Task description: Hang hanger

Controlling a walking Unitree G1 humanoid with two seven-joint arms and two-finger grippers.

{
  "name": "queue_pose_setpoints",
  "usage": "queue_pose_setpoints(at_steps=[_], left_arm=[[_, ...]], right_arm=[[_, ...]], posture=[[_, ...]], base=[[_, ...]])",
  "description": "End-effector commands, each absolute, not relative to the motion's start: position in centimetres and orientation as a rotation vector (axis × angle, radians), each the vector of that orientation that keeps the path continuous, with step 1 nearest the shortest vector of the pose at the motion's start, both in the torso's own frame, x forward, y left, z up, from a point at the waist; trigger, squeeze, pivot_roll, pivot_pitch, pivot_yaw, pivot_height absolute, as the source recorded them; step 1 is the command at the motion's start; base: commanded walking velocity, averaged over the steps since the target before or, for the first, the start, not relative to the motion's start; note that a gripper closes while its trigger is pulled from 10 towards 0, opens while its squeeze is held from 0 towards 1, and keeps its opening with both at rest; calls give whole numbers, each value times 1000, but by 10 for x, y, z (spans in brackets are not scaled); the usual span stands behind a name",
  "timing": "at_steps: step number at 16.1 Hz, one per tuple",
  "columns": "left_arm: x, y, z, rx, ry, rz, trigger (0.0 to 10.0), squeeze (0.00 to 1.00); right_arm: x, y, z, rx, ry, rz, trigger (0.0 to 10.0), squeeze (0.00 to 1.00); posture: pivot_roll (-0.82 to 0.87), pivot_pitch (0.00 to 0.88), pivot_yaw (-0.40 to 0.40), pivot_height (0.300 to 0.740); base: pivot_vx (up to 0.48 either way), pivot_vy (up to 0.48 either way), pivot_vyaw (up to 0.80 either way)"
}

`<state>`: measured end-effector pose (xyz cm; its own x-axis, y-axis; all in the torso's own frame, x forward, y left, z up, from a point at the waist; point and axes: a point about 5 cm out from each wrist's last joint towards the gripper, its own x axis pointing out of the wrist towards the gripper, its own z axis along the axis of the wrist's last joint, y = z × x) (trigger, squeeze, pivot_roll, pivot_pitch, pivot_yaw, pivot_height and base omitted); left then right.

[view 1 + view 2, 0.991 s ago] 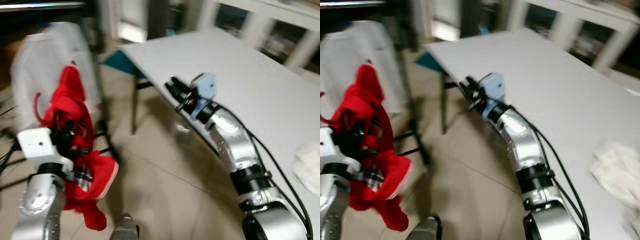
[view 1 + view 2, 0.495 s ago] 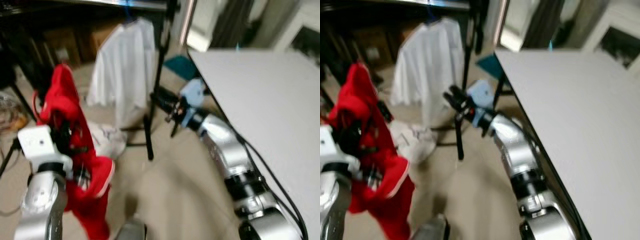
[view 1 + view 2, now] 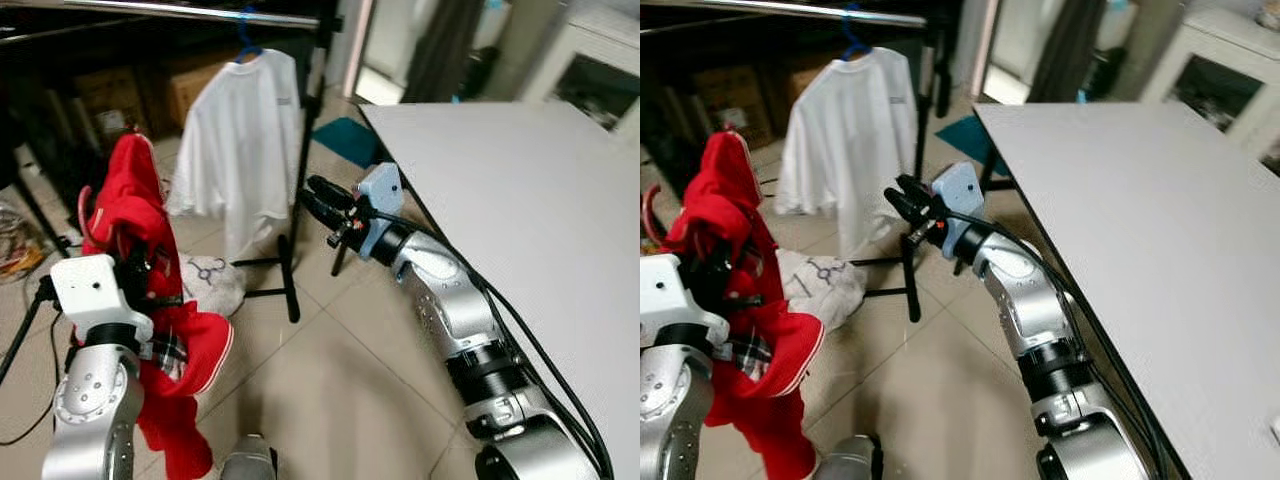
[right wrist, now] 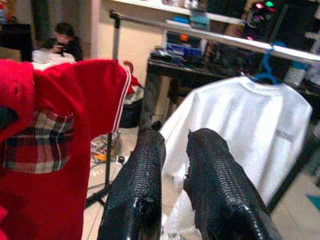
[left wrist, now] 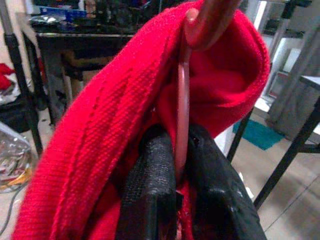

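A red garment (image 3: 140, 215) with a plaid patch hangs on a red hanger (image 5: 181, 115). My left gripper (image 5: 176, 172) is shut on the hanger's thin stem just below its hook, low at my left (image 3: 130, 275). My right gripper (image 3: 318, 203) is stretched forward beside the rack's black post (image 3: 303, 190), its fingers (image 4: 142, 170) slightly apart with nothing between them. A silver rail (image 3: 180, 10) runs across the top. From it hangs a white T-shirt (image 3: 245, 130) on a blue hanger (image 3: 246, 22).
A large grey table (image 3: 520, 180) fills the right side, close to my right arm. A white bundle (image 3: 207, 281) lies on the tiled floor by the rack's foot. Cables trail at the left. A person (image 4: 62, 40) sits far back in the right wrist view.
The camera has swung left, bringing the rack, rail and white T-shirt into view, and the blur is gone. Both arms keep their poses, the left still holding the red hanger.
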<state>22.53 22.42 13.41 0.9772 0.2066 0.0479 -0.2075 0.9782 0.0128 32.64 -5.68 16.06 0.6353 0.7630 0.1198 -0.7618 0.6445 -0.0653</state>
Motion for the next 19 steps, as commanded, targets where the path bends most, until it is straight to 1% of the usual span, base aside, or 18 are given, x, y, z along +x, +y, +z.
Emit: queue_pose_setpoints(at_steps=[1, 4, 6, 11, 12, 13, 19], left_arm=[[225, 222, 135, 34, -86, 226, 0, 0], [221, 218, 119, 48, -57, 257, 0, 0], [220, 217, 116, 69, -55, 258, 0, 0], [214, 224, 104, 100, -40, 341, 0, 0], [214, 224, 101, 84, -29, 352, 7294, 0], [214, 222, 98, 74, -21, 356, 10000, 0], [212, 223, 90, 61, 5, 398, 10000, 0]], right_arm=[[324, -61, 146, -12, -88, 870, 10000, 0], [315, -63, 118, -29, 0, 902, 10000, 0], [311, -64, 112, -31, 22, 922, 10000, 0], [301, -71, 92, -21, 74, 978, 10000, 0], [299, -72, 89, -26, 84, 980, 10000, 0], [299, -72, 88, -27, 87, 980, 10000, 0], [299, -73, 87, -40, 88, 1004, 10000, 0]], posture=[[204, 31, -98, 740], [204, 32, -106, 740], [203, 36, -110, 740], [197, 41, -108, 740], [197, 41, -108, 740], [197, 41, -108, 740], [202, 31, -121, 740]], base=[[0, 0, 0], [0, 0, 0], [0, 0, 0], [0, 0, 0], [0, 0, 0], [0, 0, 0], [0, 0, 0]])
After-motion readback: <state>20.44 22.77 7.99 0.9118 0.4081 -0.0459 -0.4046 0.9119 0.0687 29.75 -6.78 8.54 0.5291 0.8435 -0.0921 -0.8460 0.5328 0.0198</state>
